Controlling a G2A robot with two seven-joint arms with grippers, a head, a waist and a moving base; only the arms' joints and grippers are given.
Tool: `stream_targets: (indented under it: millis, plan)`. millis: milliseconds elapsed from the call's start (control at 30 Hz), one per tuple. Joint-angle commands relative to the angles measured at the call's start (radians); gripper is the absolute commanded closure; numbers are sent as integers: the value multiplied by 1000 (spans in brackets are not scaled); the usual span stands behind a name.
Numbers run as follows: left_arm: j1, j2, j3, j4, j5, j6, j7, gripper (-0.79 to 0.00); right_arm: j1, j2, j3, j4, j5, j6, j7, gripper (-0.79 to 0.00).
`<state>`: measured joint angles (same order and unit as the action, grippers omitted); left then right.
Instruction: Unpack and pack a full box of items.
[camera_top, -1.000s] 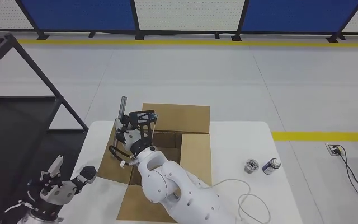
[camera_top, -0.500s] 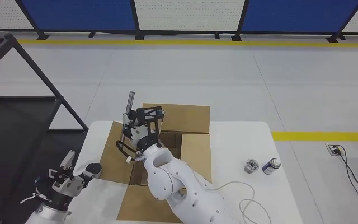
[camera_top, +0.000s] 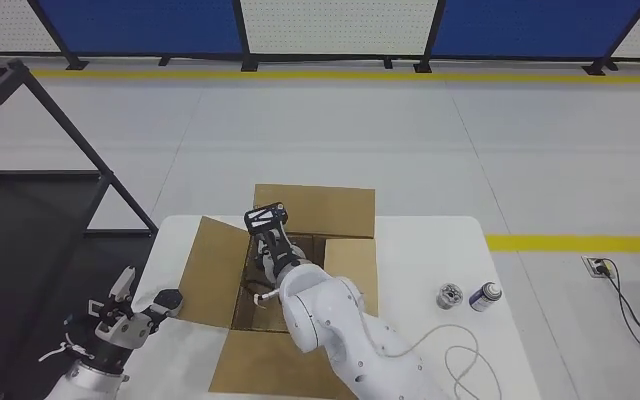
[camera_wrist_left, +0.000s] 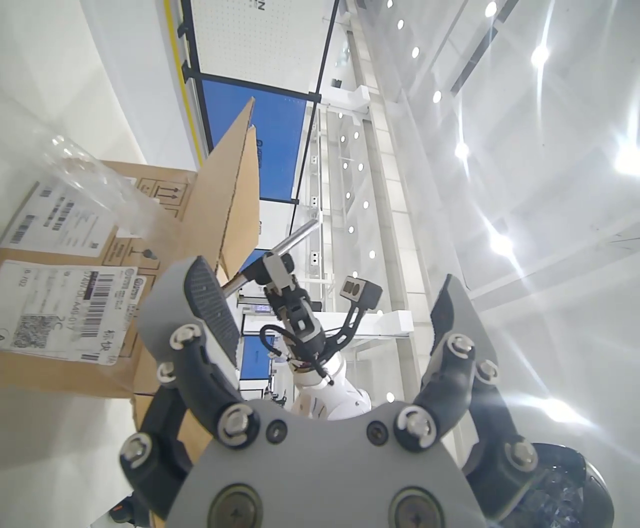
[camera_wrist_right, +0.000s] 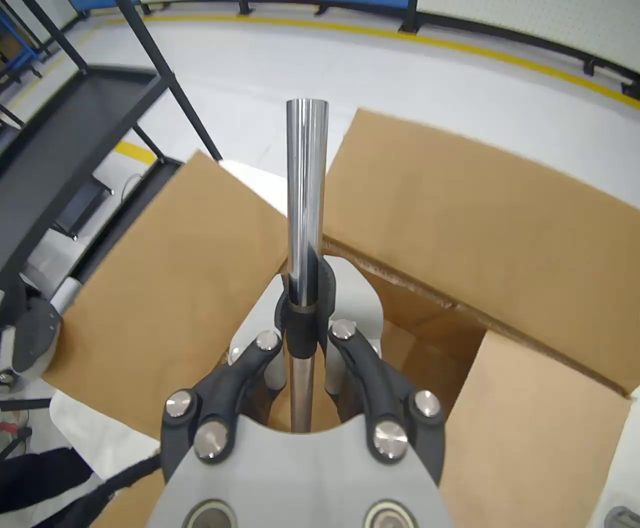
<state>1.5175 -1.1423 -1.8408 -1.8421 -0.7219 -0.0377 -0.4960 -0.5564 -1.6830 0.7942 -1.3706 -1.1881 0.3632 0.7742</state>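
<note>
since a second ago the right gripper (camera_wrist_right: 305, 295) has swung from above the left flap to over the open middle of the cardboard box (camera_top: 315, 208), carrying the metal rod (camera_wrist_right: 306, 190) with it, and the left gripper (camera_top: 148, 293) has edged a little nearer the box. the right gripper is clamped tight on the rod's lower part, and the shiny shaft sticks out well past its fingertips, held over the box. the box sits mid-bench (camera_top: 430, 250) with its flaps folded outward. the left gripper is spread wide with nothing between its pads, low by the bench's left front corner, near the left flap. from the left wrist, printed labels (camera_wrist_left: 70, 295) and a bit of clear plastic (camera_wrist_left: 95, 185) show on the box's outer side. two small cans (camera_top: 467, 296) stand side by side on the bench's right part, well apart from the box, and a pale cable (camera_top: 440, 352) loops near them.
</note>
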Motion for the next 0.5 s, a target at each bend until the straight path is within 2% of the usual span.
stream_targets:
  millis: [0, 367, 467]
  plan:
    - [-1, 0, -1, 0, 0, 0, 0, -785, -4, 0, 11, -2, 4, 12, 18, 0]
    - [-2, 0, -1, -1, -2, 0, -3, -785, -7, 0, 13, -1, 3, 14, 12, 0]
    - [-2, 0, -1, -1, -2, 0, -3, -785, 1, -5, -16, 42, -94, 52, 30, 0]
